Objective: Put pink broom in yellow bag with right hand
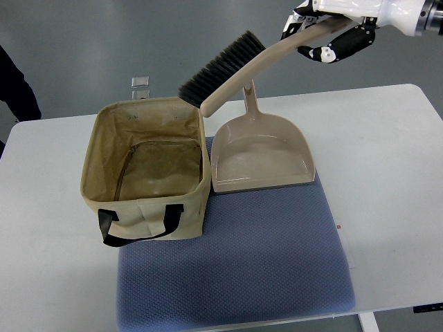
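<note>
My right hand comes in from the top right and is shut on the handle of the pale pink broom. The broom is held in the air, tilted down to the left. Its dark bristles hang over the far right rim of the yellow bag. The bag is an open beige-yellow fabric box with black handles, standing on the left of the table, empty inside. The left hand is out of view.
A matching pink dustpan lies on a blue-grey mat right beside the bag, its handle pointing away under the broom. The white table spreads to the right. A small clear object lies beyond the table's far edge.
</note>
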Robot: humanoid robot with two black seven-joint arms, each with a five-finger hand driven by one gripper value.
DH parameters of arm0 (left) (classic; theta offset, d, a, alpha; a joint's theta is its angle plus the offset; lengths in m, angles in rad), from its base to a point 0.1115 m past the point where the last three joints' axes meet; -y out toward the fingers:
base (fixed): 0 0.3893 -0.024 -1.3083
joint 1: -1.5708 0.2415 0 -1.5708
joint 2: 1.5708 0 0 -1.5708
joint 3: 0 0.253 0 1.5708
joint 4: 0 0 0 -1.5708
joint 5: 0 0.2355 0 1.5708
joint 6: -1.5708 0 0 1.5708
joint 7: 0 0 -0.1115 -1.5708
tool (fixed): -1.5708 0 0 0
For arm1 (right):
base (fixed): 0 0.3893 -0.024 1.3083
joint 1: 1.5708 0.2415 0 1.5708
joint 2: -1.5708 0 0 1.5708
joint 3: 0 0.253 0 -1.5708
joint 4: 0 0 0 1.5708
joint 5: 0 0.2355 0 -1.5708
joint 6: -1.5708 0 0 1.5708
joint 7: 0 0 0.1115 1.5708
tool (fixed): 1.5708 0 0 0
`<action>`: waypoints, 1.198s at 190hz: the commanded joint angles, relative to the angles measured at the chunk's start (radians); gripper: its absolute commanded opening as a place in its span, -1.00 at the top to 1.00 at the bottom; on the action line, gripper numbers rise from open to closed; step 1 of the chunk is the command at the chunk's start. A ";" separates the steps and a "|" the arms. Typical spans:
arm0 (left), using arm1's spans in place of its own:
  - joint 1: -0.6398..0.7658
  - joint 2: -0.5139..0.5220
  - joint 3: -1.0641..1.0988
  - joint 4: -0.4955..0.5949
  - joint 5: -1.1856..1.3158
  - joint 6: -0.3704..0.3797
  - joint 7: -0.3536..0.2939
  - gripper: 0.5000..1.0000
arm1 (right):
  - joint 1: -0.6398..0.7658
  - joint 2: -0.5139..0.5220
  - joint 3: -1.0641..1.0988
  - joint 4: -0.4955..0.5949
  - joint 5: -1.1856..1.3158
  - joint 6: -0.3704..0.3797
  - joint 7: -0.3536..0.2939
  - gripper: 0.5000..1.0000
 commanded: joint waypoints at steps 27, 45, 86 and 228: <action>0.000 0.000 0.000 0.000 0.000 0.000 0.000 -1.00 | 0.043 0.301 -0.010 -0.212 -0.047 0.031 -0.008 1.00; 0.000 0.000 0.000 0.000 0.000 0.000 0.000 -1.00 | 0.039 0.399 -0.018 -0.286 -0.100 0.032 -0.007 1.00; 0.000 0.000 0.000 0.000 0.000 0.000 0.000 -1.00 | 0.013 0.537 -0.102 -0.380 -0.123 -0.009 -0.008 1.00; 0.000 0.000 0.000 0.000 0.000 0.000 0.000 -1.00 | -0.053 0.609 -0.134 -0.438 -0.100 -0.158 -0.045 -0.60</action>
